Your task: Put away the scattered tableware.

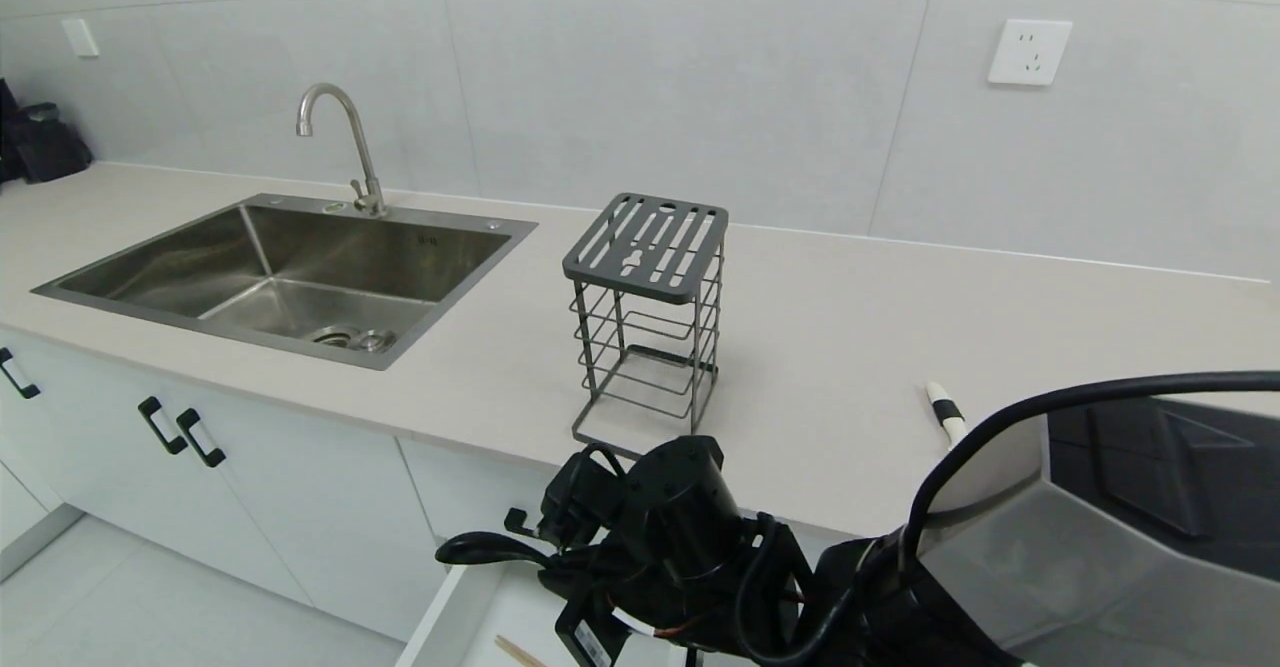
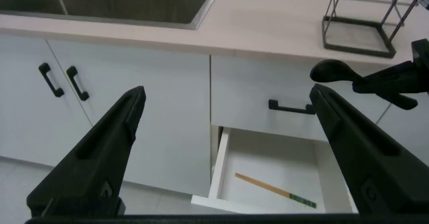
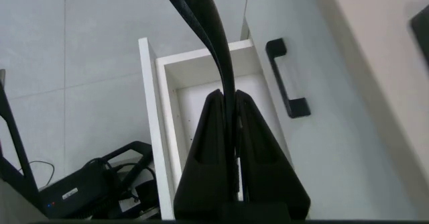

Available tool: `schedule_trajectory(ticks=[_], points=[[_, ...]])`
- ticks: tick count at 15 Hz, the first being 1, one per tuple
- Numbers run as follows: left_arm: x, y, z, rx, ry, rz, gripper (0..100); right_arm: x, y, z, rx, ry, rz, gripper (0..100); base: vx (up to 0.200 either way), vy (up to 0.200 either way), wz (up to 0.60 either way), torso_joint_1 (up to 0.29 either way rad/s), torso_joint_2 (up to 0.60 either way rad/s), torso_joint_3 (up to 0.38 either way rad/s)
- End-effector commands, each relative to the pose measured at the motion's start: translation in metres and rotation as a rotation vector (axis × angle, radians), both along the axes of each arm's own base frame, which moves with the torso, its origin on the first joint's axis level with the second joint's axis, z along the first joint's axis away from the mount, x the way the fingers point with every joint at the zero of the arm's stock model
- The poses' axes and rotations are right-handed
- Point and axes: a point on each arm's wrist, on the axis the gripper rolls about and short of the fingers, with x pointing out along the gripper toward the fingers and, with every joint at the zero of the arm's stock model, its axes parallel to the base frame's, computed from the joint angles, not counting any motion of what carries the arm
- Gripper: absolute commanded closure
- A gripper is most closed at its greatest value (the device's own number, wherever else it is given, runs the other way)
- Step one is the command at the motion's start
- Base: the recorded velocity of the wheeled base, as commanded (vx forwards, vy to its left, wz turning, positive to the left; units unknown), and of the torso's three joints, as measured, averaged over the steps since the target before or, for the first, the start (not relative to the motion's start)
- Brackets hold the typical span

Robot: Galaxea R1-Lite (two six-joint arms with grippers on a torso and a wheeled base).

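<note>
At bottom centre of head view: black plastic long-handled spoon (image 1: 480, 549) hangs over open white drawer (image 1: 435, 617), right gripper (image 1: 590, 532) clamped tight on its handle.

Likely step: lower spoon into drawer. Keep handle along drawer's length, clear front wall, release low beside green-tipped wooden chopsticks (image 2: 275, 189), not across them.

Left gripper (image 2: 228, 96) spread wide, holding nothing.

Left wrist view gives chopsticks' full length; head view catches just their ends. Head view adds white black-banded stick (image 1: 944, 410) on beige countertop (image 1: 850, 347), lower right.

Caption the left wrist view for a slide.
Left gripper open near the drawer holding two chopsticks; right gripper holds a black spoon.
</note>
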Motion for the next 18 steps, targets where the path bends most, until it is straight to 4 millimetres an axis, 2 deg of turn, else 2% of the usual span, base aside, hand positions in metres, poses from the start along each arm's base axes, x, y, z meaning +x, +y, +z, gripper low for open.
schedule_trajectory(ticks=[1,14,18], points=[[0.0001,0.0000,0.0000,0.000,0.001,0.000,0,-0.0008,0.0006,0.0007,0.002,-0.002,0.003,100,0.000,0.000,0.00,-0.276,0.52,0.256],[0.0001,0.0000,0.0000,0.000,0.001,0.000,0,-0.0021,0.0019,0.0012,0.002,-0.011,0.013,100,0.000,0.000,0.00,-0.257,0.50,0.234],[0.0001,0.0000,0.0000,0.000,0.001,0.000,0,0.0031,0.0090,0.0026,0.023,-0.026,0.012,100,0.000,0.000,0.00,-0.233,0.38,0.145]])
